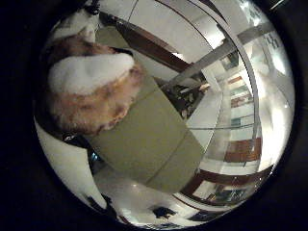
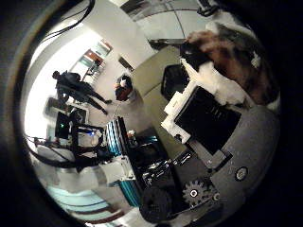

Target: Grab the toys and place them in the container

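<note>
A plush toy (image 1: 91, 87) with brown, orange and white fur fills much of the little finger side palm view, close to the palm, above an olive-green table top (image 1: 154, 135). In the thumb side palm view my hand (image 2: 204, 109) shows as white and black fingers curled against the same furry toy (image 2: 232, 61). The toy looks lifted off the green surface (image 2: 156, 109).
Beyond the green table's edge lie a pale floor and shelving (image 1: 241, 144) in the little finger side palm view. The thumb side palm view shows the arm's geared parts (image 2: 194, 194), teal parts (image 2: 118, 142) and dark equipment on stands (image 2: 71, 128).
</note>
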